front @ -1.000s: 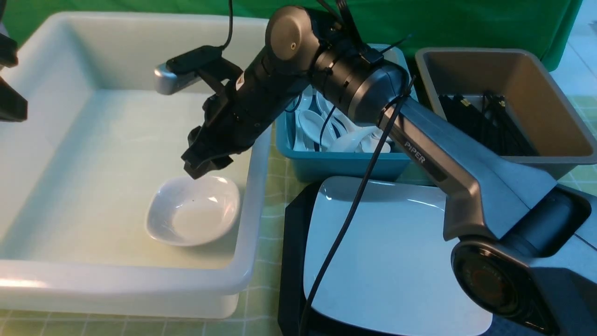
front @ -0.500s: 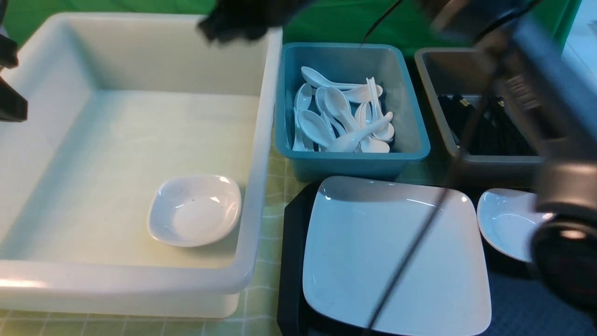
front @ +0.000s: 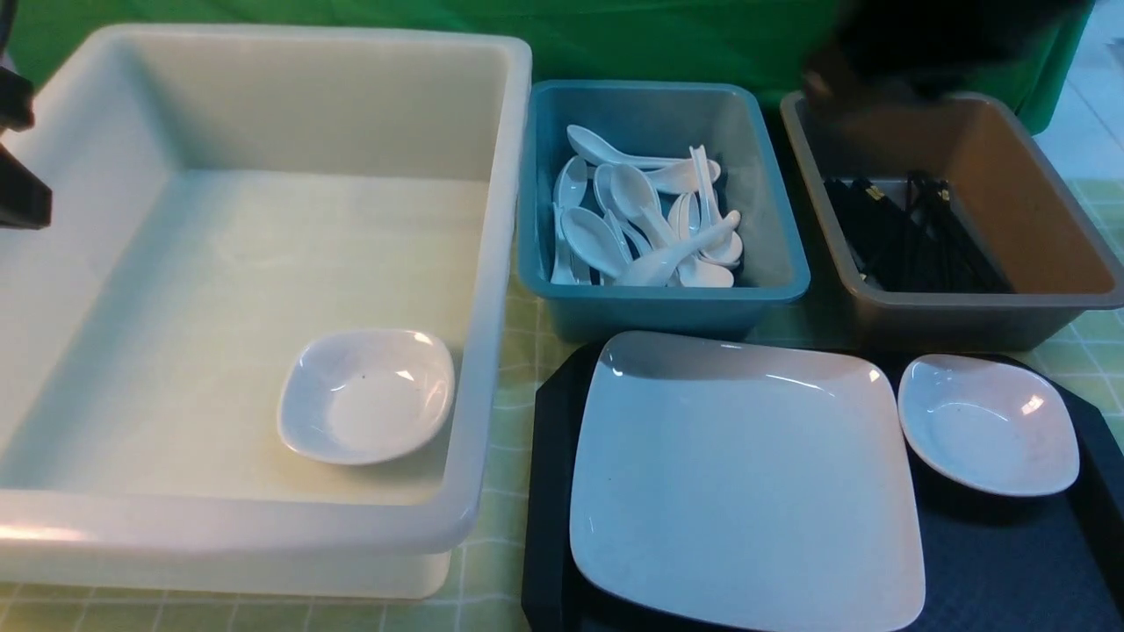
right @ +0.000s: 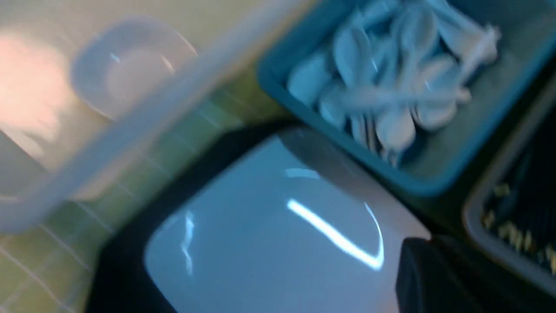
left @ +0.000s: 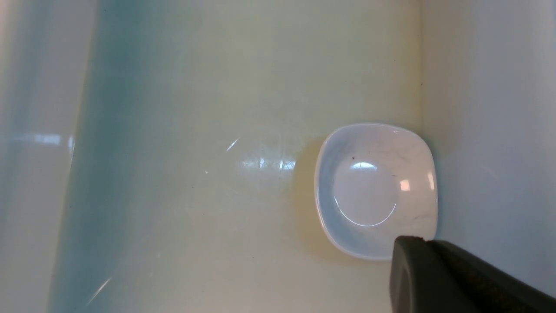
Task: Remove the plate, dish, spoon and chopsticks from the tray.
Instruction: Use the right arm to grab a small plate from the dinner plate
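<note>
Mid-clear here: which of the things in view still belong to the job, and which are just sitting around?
Job: large glossy white square plate; small white dish beside it; black plastic tray under both.
Lying about: second small white dish in the big white tub; white spoons in the blue tub; black chopsticks in the brown-grey tub.

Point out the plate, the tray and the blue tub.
plate (front: 746,483): front view, on its flat middle.
tray (front: 1010,570): front view, on its bare floor to the right of the plate.
blue tub (front: 659,314): front view, on its near outer wall.
</note>
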`<state>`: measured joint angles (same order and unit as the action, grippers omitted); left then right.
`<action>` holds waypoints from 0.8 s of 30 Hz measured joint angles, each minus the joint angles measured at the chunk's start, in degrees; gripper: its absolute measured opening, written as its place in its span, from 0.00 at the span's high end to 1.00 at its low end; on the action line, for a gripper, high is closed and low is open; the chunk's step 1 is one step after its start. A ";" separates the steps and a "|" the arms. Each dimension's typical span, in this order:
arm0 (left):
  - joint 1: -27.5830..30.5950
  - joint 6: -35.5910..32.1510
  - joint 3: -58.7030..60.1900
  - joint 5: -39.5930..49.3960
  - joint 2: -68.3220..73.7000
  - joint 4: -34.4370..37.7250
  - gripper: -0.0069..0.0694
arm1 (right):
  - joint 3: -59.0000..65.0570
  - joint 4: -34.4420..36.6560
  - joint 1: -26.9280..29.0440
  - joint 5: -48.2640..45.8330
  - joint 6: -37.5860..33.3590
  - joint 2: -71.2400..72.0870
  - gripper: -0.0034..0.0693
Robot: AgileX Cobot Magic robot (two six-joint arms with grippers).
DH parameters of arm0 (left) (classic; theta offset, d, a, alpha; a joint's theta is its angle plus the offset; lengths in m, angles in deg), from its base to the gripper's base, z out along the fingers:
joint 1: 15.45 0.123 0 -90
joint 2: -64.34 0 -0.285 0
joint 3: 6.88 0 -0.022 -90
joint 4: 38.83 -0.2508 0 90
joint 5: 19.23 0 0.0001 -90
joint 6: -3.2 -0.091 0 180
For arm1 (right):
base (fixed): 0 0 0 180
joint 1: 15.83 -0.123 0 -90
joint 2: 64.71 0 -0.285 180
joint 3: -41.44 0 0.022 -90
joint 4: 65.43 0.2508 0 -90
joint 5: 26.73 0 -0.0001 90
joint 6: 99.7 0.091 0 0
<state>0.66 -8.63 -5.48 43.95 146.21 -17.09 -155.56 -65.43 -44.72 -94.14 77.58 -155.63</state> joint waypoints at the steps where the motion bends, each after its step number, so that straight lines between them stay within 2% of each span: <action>1: 0.00 0.00 0.07 -0.17 0.00 0.00 0.91 | 5.37 0.00 2.65 1.23 0.82 2.06 0.95; 4: 0.00 0.00 0.18 -0.43 0.00 0.00 0.91 | 19.95 0.00 13.30 6.56 4.19 5.58 0.95; 7: 0.00 0.00 0.18 -0.62 0.00 0.00 0.91 | 31.16 3.04 22.81 11.09 4.37 5.44 0.95; 11: 0.00 0.00 0.18 -0.62 0.00 0.00 0.91 | 39.01 7.57 30.72 17.47 2.34 3.41 0.91; 13: 0.00 0.00 0.18 -0.62 0.00 0.00 0.91 | 41.20 8.78 33.91 20.57 1.68 1.59 0.84; 20: 0.00 0.00 0.18 -0.62 0.00 0.00 0.91 | 41.82 11.63 36.65 27.82 1.83 -5.92 0.55; 24: 0.00 0.00 0.18 -0.62 0.00 0.00 0.91 | 41.82 14.58 36.73 30.54 1.83 -9.60 0.48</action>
<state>0.66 -8.63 -5.31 43.33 146.21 -17.09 -113.75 -50.85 -7.99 -63.60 79.40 -165.23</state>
